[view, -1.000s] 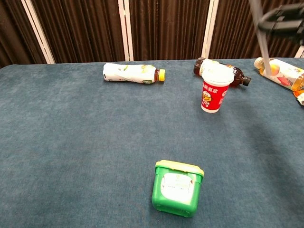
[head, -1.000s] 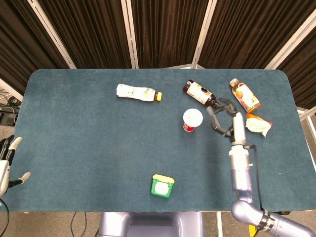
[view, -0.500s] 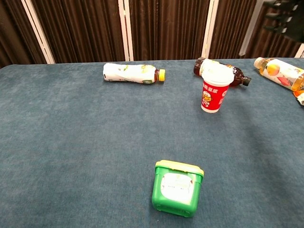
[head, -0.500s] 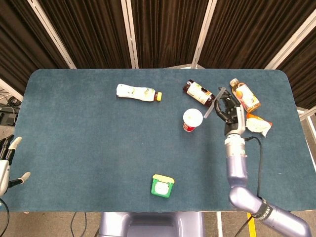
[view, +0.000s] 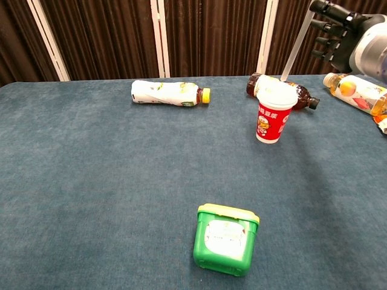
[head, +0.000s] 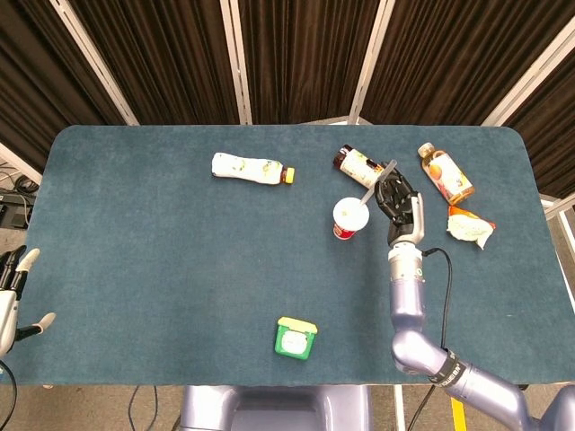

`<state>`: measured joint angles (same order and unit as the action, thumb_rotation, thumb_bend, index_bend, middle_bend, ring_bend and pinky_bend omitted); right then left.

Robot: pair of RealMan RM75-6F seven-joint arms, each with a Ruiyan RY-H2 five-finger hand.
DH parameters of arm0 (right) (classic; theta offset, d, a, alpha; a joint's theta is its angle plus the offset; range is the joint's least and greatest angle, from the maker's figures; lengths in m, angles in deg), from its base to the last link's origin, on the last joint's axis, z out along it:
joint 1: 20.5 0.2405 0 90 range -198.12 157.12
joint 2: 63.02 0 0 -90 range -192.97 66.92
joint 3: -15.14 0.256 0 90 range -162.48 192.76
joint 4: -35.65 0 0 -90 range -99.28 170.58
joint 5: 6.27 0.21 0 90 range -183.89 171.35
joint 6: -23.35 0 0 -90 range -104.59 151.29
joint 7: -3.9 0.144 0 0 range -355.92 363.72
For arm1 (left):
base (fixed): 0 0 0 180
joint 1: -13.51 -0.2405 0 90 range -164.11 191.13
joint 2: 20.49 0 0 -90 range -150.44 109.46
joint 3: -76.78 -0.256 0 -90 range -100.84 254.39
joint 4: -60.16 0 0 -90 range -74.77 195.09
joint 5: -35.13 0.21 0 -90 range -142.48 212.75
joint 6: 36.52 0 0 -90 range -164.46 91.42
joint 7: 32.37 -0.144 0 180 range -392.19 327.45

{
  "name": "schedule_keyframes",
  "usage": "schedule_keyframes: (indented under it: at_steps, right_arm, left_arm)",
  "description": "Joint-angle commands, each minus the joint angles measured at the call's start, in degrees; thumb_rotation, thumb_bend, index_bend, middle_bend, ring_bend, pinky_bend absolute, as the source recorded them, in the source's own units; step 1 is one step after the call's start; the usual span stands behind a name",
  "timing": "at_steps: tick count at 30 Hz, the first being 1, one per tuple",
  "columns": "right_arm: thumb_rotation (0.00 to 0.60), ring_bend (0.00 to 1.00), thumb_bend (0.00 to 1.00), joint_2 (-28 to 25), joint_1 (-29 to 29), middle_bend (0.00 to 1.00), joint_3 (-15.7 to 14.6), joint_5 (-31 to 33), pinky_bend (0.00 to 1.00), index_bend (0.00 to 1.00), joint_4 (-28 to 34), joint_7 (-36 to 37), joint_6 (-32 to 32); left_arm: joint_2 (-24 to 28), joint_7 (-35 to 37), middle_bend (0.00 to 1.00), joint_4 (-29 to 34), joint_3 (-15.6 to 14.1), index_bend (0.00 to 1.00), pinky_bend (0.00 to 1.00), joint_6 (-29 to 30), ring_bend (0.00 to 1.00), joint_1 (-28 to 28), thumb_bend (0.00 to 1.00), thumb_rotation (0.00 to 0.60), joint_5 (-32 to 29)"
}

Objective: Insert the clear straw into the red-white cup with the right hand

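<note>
The red-white cup [head: 349,219] [view: 274,115] stands upright on the blue table, its white lid on. My right hand [head: 397,197] [view: 337,33] hovers just right of and above the cup, pinching the clear straw [head: 376,184] [view: 294,48]. The straw slants down to the left, and its lower tip reaches the cup's lid. My left hand [head: 13,292] hangs open off the table's left front corner, holding nothing.
A dark tea bottle [head: 363,169] lies just behind the cup, an orange juice bottle [head: 445,173] and a snack packet [head: 469,228] to the right. A white bottle [head: 252,169] lies back left. A green tub [head: 296,338] sits near the front edge.
My right hand has moved left toward the cup and raised, carrying the straw. The straw's lower end has come from beside the orange bottle to the cup's lid.
</note>
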<state>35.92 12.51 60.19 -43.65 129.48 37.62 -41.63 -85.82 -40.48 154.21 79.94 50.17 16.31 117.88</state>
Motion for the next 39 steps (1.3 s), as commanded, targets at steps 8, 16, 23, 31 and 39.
schedule_keyframes:
  at_steps: [8, 16, 23, 31, 39]
  right_arm:
    - [0.6, 0.0, 0.43, 1.7, 1.2, 0.2, -0.9, 0.0, 0.0, 0.64, -3.1, -0.4, 0.4]
    - [0.6, 0.0, 0.43, 2.9, 2.7, 0.2, -0.4, 0.7, 0.0, 0.64, -5.7, -1.1, 1.1]
    - [0.6, 0.0, 0.43, 3.5, 3.3, 0.2, -0.2, 0.3, 0.0, 0.64, -6.8, -1.2, 1.2]
    - [0.6, 0.0, 0.43, 3.8, 3.4, 0.2, 0.1, 0.7, 0.0, 0.65, -7.6, -1.3, 1.4]
    - [0.6, 0.0, 0.43, 4.3, 3.4, 0.2, -0.1, 1.2, 0.0, 0.65, -8.4, -1.2, 2.1]
  left_arm:
    - [0.0, 0.0, 0.0, 0.0, 0.0, 0.0, 0.0, 0.1, 0.0, 0.0, 0.05, 0.6, 0.0]
    - [0.0, 0.0, 0.0, 0.0, 0.0, 0.0, 0.0, 0.0, 0.0, 0.0, 0.05, 0.6, 0.1]
    - [0.0, 0.1, 0.0, -0.1, 0.0, 0.0, 0.0, 0.0, 0.0, 0.0, 0.05, 0.6, 0.0]
    - [0.1, 0.0, 0.0, 0.0, 0.0, 0.0, 0.0, -0.1, 0.0, 0.1, 0.05, 0.6, -0.1]
    - [0.1, 0.1, 0.0, 0.1, 0.0, 0.0, 0.0, -0.1, 0.0, 0.1, 0.05, 0.6, -0.1]
